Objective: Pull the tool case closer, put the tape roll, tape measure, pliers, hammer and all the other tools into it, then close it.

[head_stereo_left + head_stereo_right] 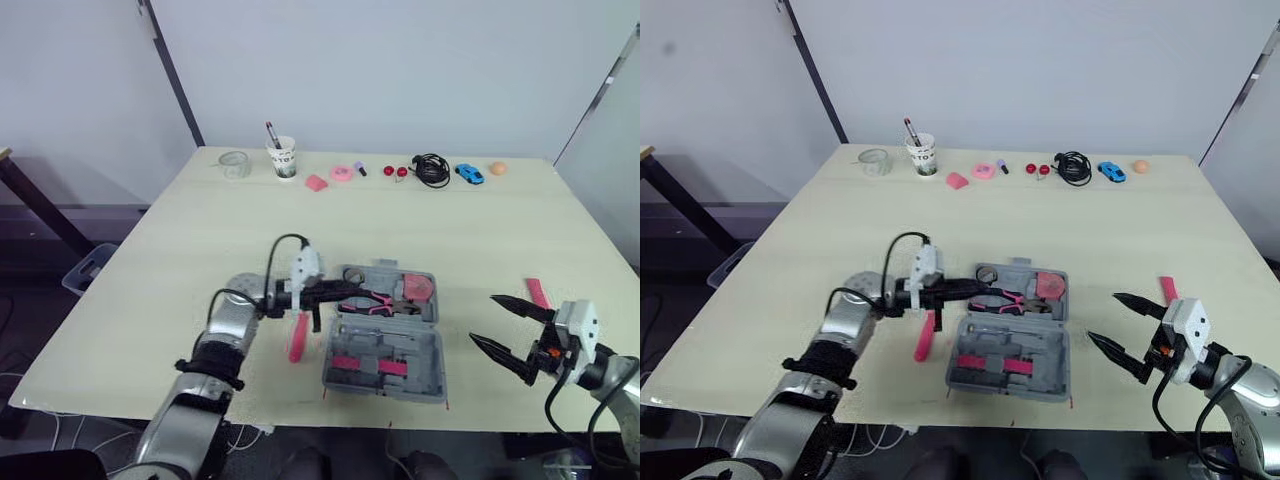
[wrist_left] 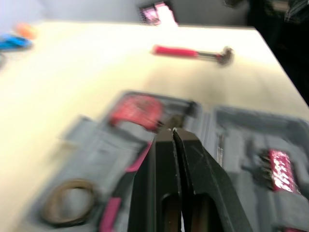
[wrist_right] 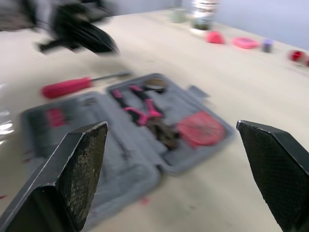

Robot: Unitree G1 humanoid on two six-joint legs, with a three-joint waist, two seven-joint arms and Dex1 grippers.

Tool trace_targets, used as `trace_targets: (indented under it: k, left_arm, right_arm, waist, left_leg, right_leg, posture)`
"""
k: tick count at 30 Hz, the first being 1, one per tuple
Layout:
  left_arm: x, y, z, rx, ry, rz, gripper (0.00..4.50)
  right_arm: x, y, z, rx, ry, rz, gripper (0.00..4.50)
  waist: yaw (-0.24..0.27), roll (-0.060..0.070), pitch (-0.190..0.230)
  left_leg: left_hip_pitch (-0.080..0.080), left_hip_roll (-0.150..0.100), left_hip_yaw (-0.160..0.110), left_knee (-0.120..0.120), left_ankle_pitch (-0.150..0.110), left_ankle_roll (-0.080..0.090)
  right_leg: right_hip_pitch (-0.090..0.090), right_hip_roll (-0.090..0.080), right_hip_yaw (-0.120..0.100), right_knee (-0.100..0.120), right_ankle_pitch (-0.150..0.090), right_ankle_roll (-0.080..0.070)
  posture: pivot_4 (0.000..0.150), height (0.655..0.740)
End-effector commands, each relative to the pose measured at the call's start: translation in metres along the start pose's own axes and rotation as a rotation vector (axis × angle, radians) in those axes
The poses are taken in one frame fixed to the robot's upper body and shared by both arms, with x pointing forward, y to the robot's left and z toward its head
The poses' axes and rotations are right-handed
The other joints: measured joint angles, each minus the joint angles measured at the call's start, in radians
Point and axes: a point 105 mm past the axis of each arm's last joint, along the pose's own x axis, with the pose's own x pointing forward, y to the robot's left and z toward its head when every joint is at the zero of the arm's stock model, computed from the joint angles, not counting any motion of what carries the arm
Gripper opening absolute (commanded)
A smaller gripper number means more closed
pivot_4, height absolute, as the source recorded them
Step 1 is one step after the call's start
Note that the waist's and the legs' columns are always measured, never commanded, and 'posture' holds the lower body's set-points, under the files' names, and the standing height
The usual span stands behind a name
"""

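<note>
Pale wooden counter (image 1: 180,250) carries the open grey tool case (image 1: 425,352) near its front edge, with a row of small unrelated items far back by the wall. The tape roll (image 1: 351,273), pliers (image 1: 380,301) and red tape measure (image 1: 419,288) lie in the case's rear half. The left gripper (image 1: 345,290) hovers over the pliers with its jaws pressed together and nothing visible between them. The right gripper (image 1: 483,318) hangs to the right of the case, jaws spread wide and empty.

The screwdriver (image 1: 298,337) lies on the counter just beside the case's left edge; treat it as the likely next item.

- Open the left jaws fully before descending.
- Approach the pink handle near mid-length and close across its narrow axis.
- Lift clear of the case wall before traversing.
- Assign the pink tool (image 1: 538,293) behind the right gripper to the right arm.
- Seat every tool flat so the lid can fold shut.
</note>
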Motion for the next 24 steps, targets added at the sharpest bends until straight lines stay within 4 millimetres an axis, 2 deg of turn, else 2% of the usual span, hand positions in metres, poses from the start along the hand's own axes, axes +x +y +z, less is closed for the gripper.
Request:
trace_targets:
  k: [1, 4, 6, 8, 9, 10, 12, 17, 22, 24]
  left_arm:
    - [-0.033, 0.009, 0.014, -0.009, -0.044, 0.158, 0.08]
    - [-0.065, 0.010, 0.008, -0.063, -0.034, 0.298, 0.81]
    - [-0.085, 0.008, 0.000, -0.090, -0.015, 0.381, 1.69]
    - [-0.102, 0.001, -0.008, -0.122, 0.006, 0.447, 2.80]
    - [-0.109, -0.003, -0.012, -0.136, 0.018, 0.473, 3.09]
    - [-0.119, -0.011, -0.018, -0.160, 0.034, 0.514, 3.75]
    - [-0.131, -0.021, -0.026, -0.189, 0.056, 0.566, 4.48]
    - [-0.161, -0.051, -0.045, -0.266, 0.109, 0.724, 4.48]
    - [-0.176, -0.080, -0.058, -0.326, 0.159, 0.793, 4.48]
    - [-0.179, -0.086, -0.058, -0.339, 0.162, 0.808, 4.48]
  right_arm:
    - [-0.013, -0.021, 0.002, -0.015, -0.017, -0.144, 4.50]
    - [-0.028, -0.031, -0.009, 0.015, 0.012, -0.220, 4.50]
    - [-0.036, -0.034, -0.017, 0.025, 0.040, -0.253, 4.50]
    - [-0.047, -0.038, -0.024, 0.036, 0.065, -0.306, 4.50]
    - [-0.052, -0.040, -0.027, 0.034, 0.078, -0.329, 4.50]
    - [-0.062, -0.041, -0.033, 0.044, 0.096, -0.365, 4.50]
    - [-0.074, -0.042, -0.039, 0.045, 0.122, -0.406, 4.50]
    - [-0.110, -0.038, -0.056, 0.064, 0.192, -0.510, 4.50]
    - [-0.138, -0.026, -0.068, 0.091, 0.243, -0.578, 4.50]
    - [-0.145, -0.023, -0.070, 0.095, 0.251, -0.600, 4.50]
  waist:
    - [-0.004, 0.000, 0.000]
    - [-0.003, 0.001, 0.001]
    - [0.000, 0.001, 0.000]
    - [0.002, 0.001, 0.001]
    - [0.003, 0.001, 0.001]
    - [0.003, 0.001, 0.001]
    - [0.004, 0.001, 0.000]
    - [0.004, 0.001, 0.000]
    - [0.004, 0.001, 0.000]
    - [0.003, 0.002, -0.001]
  left_leg:
    - [0.000, 0.000, 0.000, 0.000, 0.000, 0.000]
    - [0.000, 0.001, 0.000, 0.000, 0.000, 0.000]
    - [0.000, 0.001, 0.000, -0.001, 0.000, 0.000]
    - [0.001, 0.001, 0.001, -0.001, 0.000, 0.000]
    - [0.001, 0.001, 0.001, -0.001, 0.000, 0.000]
    - [0.001, 0.001, 0.002, -0.002, 0.000, 0.000]
    - [0.002, 0.002, 0.002, -0.003, 0.000, 0.000]
    - [0.003, 0.003, 0.002, -0.003, 0.000, 0.000]
    - [0.004, 0.007, 0.003, -0.004, 0.000, 0.000]
    - [0.004, 0.007, 0.004, -0.004, 0.000, 0.000]
  right_leg:
    - [0.000, 0.000, 0.000, 0.000, 0.000, 0.000]
    - [0.000, 0.000, 0.000, 0.000, 0.000, 0.000]
    - [0.000, 0.000, 0.000, 0.000, 0.000, 0.000]
    - [0.000, -0.001, 0.000, 0.000, 0.000, 0.000]
    - [0.000, -0.001, 0.000, 0.000, 0.000, 0.000]
    - [0.000, -0.001, 0.000, 0.000, 0.000, 0.000]
    - [0.000, -0.001, 0.001, -0.001, 0.000, 0.000]
    - [0.000, -0.002, 0.002, -0.001, -0.003, -0.005]
    - [-0.001, -0.002, 0.006, -0.002, -0.003, -0.005]
    - [-0.002, -0.002, 0.006, -0.002, -0.003, -0.005]
  posture:
    - [0.150, 0.7400]
    - [0.150, 0.7400]
    - [0.150, 0.7400]
    - [0.150, 0.7400]
    - [0.150, 0.7400]
    - [0.150, 0.7400]
    - [0.150, 0.7400]
    - [0.150, 0.7400]
    - [0.150, 0.7400]
    - [0.150, 0.7400]
